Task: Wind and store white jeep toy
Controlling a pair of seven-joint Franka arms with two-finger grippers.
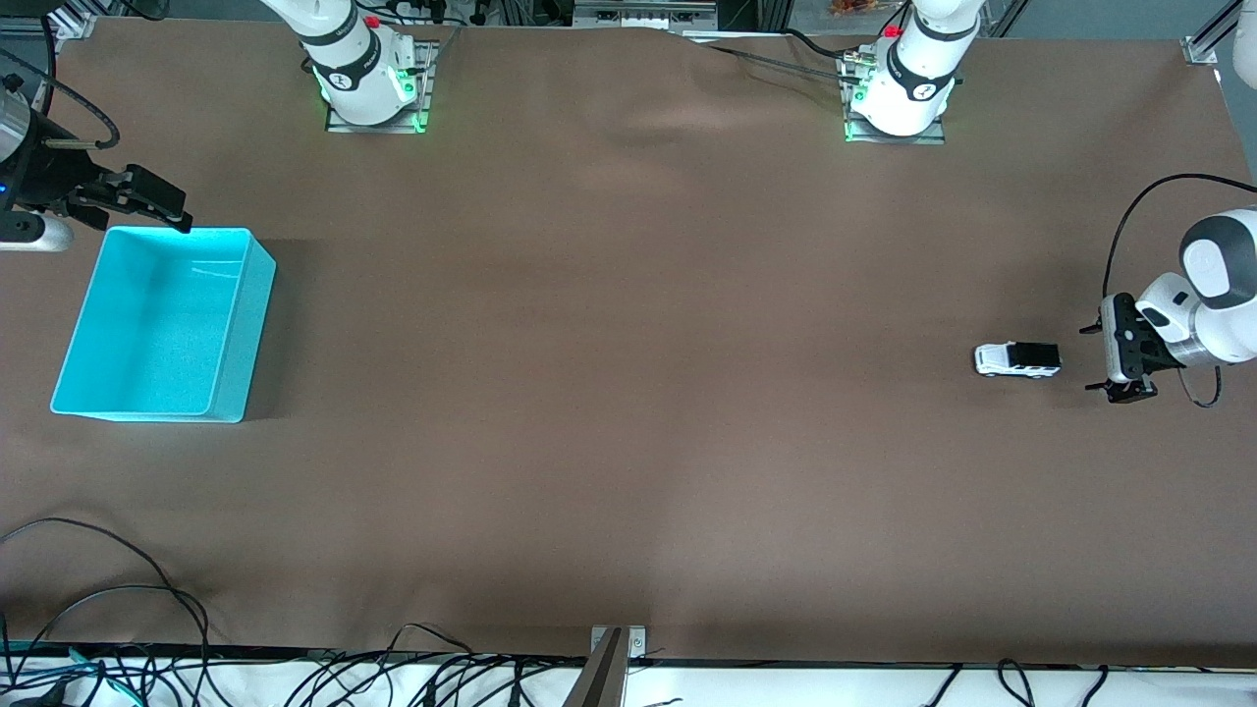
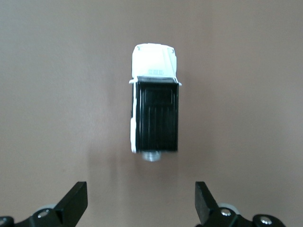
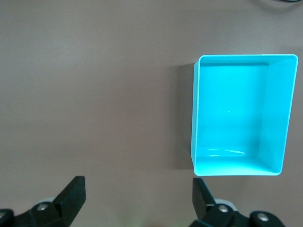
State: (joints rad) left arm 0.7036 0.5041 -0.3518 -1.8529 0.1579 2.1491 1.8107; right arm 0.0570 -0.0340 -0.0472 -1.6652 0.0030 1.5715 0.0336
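The white jeep toy (image 1: 1017, 359) stands on its wheels on the brown table, toward the left arm's end. Its black roof and a small silver knob at its rear show in the left wrist view (image 2: 155, 111). My left gripper (image 1: 1096, 359) is open, low beside the jeep's rear and apart from it, with nothing between its fingers (image 2: 141, 201). My right gripper (image 1: 162, 204) is open and empty too, over the table by a corner of the turquoise bin (image 1: 257, 304). In the right wrist view that gripper (image 3: 138, 198) is off to the side of the bin (image 3: 194, 113), which has nothing in it.
Both arm bases stand along the table edge farthest from the front camera. Loose black cables (image 1: 118, 628) lie at the edge nearest that camera. A metal bracket (image 1: 609, 668) sits at the middle of that near edge.
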